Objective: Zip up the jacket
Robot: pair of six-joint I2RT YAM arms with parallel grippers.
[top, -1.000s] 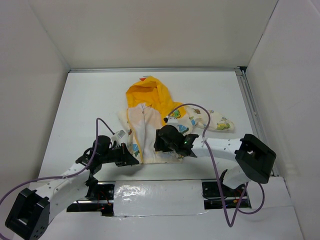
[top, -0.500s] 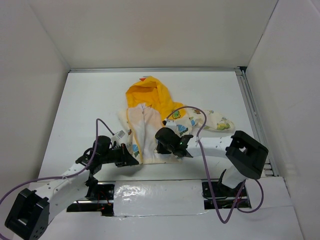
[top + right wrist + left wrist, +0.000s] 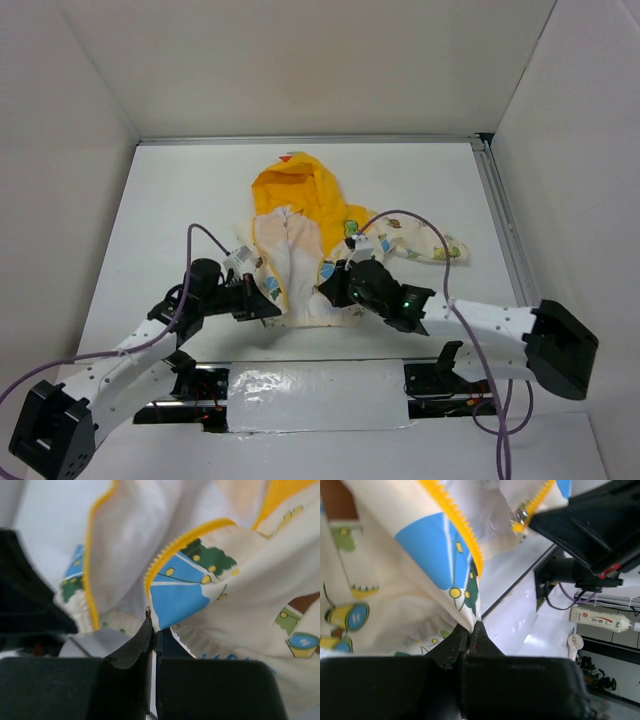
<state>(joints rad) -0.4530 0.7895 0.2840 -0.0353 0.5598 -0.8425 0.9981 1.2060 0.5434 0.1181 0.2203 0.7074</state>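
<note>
A small jacket (image 3: pixel 292 240) lies open-fronted on the white worktop (image 3: pixel 170 210), its yellow hood (image 3: pixel 290 188) pointing away from the arms; the left hand (image 3: pixel 265 306) meets the hem's left corner; the right hand (image 3: pixel 334 287) meets the right front edge; purple cables (image 3: pixel 395 212) arch above.

Robotics lab test cell: white panels (image 3: pixel 300 70) are walling in a white table (image 3: pixel 170 210) on three sides, two robot arms (image 3: pixel 130 350) are sitting bolted at its near edge beside silver tape (image 3: pixel 310 395), purple cables (image 3: pixel 400 212) are looping off them, and a metal rail (image 3: pixel 506 230) is running along the right.
</note>
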